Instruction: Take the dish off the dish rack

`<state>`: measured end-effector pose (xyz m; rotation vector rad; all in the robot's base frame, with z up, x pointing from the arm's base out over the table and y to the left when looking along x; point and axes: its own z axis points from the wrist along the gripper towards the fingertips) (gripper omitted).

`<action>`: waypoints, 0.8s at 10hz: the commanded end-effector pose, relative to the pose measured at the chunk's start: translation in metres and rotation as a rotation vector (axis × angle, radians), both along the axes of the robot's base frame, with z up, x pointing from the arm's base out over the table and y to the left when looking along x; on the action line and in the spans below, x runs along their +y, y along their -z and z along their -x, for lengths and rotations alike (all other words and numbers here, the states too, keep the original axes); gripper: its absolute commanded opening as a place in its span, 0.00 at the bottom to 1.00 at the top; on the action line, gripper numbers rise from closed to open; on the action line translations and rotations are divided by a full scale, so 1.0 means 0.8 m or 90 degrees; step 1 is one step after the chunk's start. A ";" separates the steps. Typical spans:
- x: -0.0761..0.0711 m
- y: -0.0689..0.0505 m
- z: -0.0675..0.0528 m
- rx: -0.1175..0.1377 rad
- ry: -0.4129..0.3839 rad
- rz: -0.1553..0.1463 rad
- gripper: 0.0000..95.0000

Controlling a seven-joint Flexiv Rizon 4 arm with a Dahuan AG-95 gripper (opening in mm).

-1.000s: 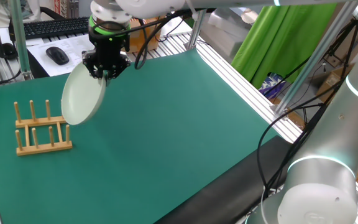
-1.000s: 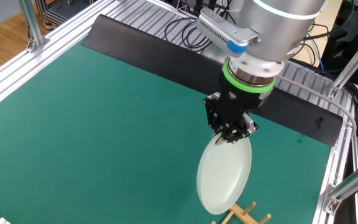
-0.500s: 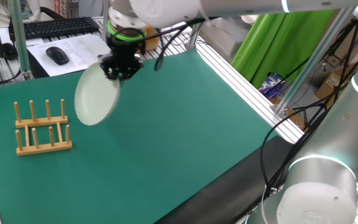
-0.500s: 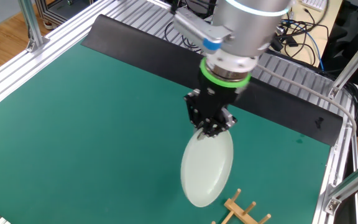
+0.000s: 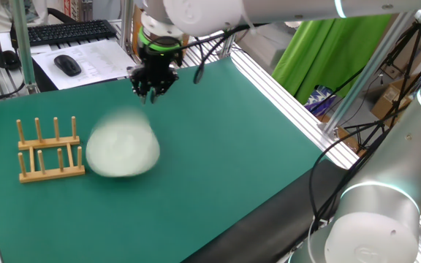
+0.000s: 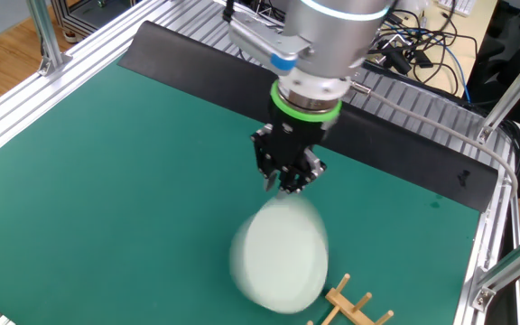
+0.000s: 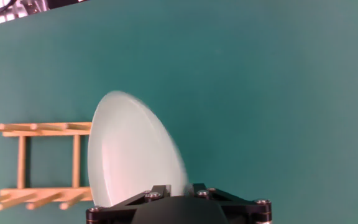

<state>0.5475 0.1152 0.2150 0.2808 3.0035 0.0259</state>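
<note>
The pale whitish-green dish (image 5: 123, 146) is motion-blurred low over the green mat, just right of the light-wood dish rack (image 5: 48, 150) and clear of its pegs. My gripper (image 5: 152, 93) hangs above and behind the dish, apart from it, with nothing between the fingers. In the other fixed view the blurred dish (image 6: 280, 255) is below the gripper (image 6: 284, 185), next to the rack (image 6: 355, 307). The hand view shows the dish (image 7: 129, 149) tilted on edge in front of the hand, with the empty rack (image 7: 42, 162) at the left.
A keyboard (image 5: 68, 31) and a mouse (image 5: 68, 66) lie beyond the mat's far edge. Aluminium frame rails (image 5: 283, 88) border the mat on the right. A black strip (image 6: 206, 63) runs along one edge of the mat.
The gripper carried the dish to the right, away from the rack. Now the dish has left the fingers and is dropping, blurred, toward the mat.
</note>
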 end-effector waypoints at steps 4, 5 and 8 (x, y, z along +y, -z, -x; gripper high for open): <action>0.003 0.003 -0.002 0.006 -0.018 0.002 0.00; 0.003 0.004 -0.002 0.006 -0.020 0.002 0.00; 0.004 0.006 -0.003 0.006 -0.020 0.003 0.00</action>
